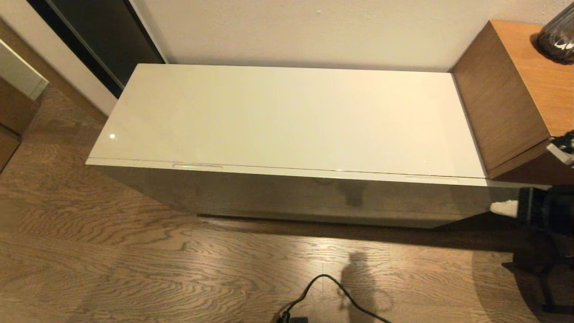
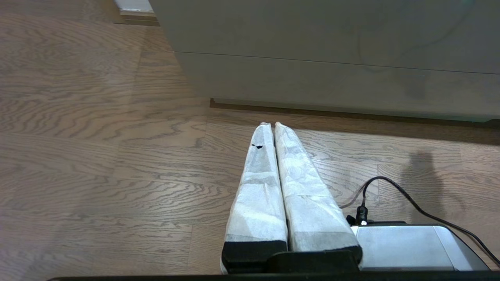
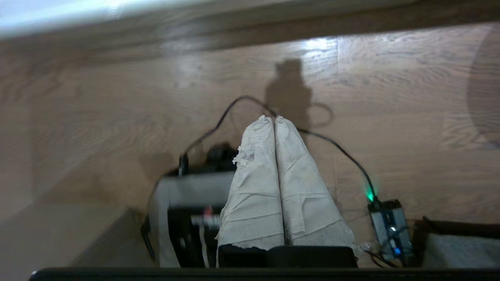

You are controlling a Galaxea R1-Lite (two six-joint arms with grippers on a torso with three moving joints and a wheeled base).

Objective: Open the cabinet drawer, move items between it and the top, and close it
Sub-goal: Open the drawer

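Opening the wide glossy beige drawer (image 1: 287, 172) needs the right hand (image 3: 274, 119), fingers together, hooking its oblong recess (image 1: 432, 178) at 4 o'clock; left hand (image 2: 272, 125) also closed.

Warm, yellowish indoor light falls from above. The glossy top (image 1: 287, 116) carries a small glare dot near its left front corner and a soft sheen. The cabinet casts a dark band on the floor (image 1: 134, 269), where a robot-shaped shadow also lies. The right wrist view is motion-blurred, worst at its edges; the left wrist view is sharp.
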